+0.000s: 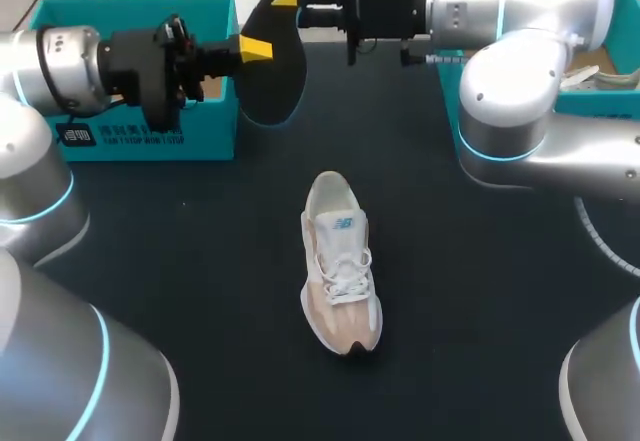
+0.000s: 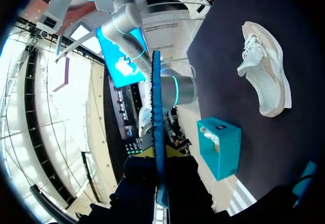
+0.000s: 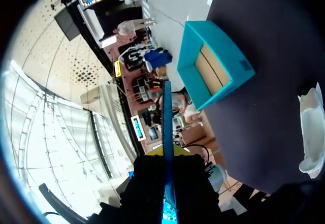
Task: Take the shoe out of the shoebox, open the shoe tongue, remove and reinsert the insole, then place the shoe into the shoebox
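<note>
A white and beige sneaker point(image 1: 340, 266) lies on the dark table, toe toward the front; it also shows in the left wrist view point(image 2: 264, 71), and its heel point(image 3: 311, 132) in the right wrist view. A dark insole point(image 1: 275, 66) with a blue underside hangs in the air above the table's back. My left gripper point(image 1: 255, 49) is shut on its left edge and my right gripper point(image 1: 285, 1) on its top edge. Each wrist view shows the insole edge-on point(image 2: 156, 112) point(image 3: 167, 127), running out between that gripper's fingers point(image 2: 158, 155) point(image 3: 168, 150). The open teal shoebox point(image 1: 150, 136) point(image 3: 236, 61) stands at the back left.
A second teal box point(image 1: 610, 101) point(image 2: 223, 153) with white things inside stands at the back right, behind my right arm. Dark tabletop point(image 1: 200, 261) lies bare on both sides of the sneaker.
</note>
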`<state>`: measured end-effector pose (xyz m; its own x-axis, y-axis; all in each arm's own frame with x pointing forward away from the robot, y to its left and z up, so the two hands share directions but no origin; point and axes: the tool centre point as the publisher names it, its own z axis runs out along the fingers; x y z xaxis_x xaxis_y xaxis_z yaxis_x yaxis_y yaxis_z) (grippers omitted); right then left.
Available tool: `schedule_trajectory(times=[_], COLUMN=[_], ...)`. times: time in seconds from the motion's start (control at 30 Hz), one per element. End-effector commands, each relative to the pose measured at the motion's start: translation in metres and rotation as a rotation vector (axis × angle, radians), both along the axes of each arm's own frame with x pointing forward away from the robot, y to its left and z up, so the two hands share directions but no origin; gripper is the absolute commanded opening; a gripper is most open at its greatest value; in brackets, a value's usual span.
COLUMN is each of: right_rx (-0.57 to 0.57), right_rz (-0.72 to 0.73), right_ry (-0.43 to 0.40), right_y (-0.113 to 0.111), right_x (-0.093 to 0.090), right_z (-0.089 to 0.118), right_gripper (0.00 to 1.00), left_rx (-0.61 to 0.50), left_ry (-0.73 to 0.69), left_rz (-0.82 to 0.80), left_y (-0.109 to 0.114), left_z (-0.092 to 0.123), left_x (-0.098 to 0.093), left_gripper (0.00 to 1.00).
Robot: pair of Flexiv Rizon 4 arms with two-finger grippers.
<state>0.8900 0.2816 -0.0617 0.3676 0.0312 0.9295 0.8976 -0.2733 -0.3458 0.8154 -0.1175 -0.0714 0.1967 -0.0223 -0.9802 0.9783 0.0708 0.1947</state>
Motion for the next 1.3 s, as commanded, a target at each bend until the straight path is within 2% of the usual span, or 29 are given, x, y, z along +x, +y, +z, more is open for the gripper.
schedule_trajectory(times=[0.03, 0.07, 0.17, 0.27, 0.5, 0.63, 0.67, 1.2, 1.23, 1.27, 1.3], right_rx=[0.040, 0.030, 0.079, 0.102, 0.125, 0.051, 0.018, 0.018, -0.030, -0.025, 0.001], right_rz=[0.043, 0.042, 0.082, 0.075, 0.099, 0.123, 0.134, 0.134, 0.172, 0.221, 0.236], right_ry=[-0.060, -0.107, -0.199, -0.262, -0.322, -0.355, -0.361, -0.361, -0.442, -0.527, -0.533], right_y=[-0.003, -0.004, -0.009, -0.023, -0.054, -0.063, -0.064, -0.064, -0.065, -0.069, -0.074], right_x=[-0.007, -0.008, -0.014, -0.021, -0.044, -0.052, -0.052, -0.052, -0.053, -0.055, -0.056], right_z=[0.001, 0.003, 0.008, 0.008, 0.010, 0.012, 0.012, 0.012, 0.010, 0.009, 0.006], right_gripper=[0.31, 1.00, 1.00, 1.00, 1.00, 1.00, 1.00, 1.00, 1.00, 1.00, 1.00], left_rx=[-0.017, -0.019, -0.011, -0.019, -0.052, -0.035, -0.034, -0.041, -0.043, -0.055, -0.055], left_ry=[0.003, 0.005, 0.023, 0.038, 0.053, 0.069, 0.069, 0.096, 0.099, 0.104, 0.106], left_rz=[0.001, 0.002, 0.003, 0.009, 0.000, -0.023, -0.023, -0.018, -0.014, -0.012, -0.012], left_y=[0.001, 0.002, 0.007, 0.016, 0.034, 0.040, 0.041, 0.046, 0.046, 0.046, 0.046], left_z=[-0.002, -0.001, 0.001, 0.003, 0.005, 0.003, 0.002, -0.006, -0.006, -0.005, -0.005], left_x=[0.002, 0.001, -0.002, -0.007, -0.014, -0.015, -0.015, -0.009, -0.009, -0.008, -0.008], left_gripper=[0.00, 0.00, 0.00, 0.00, 0.00, 0.00, 0.00, 0.00, 0.00, 0.00, 0.00])
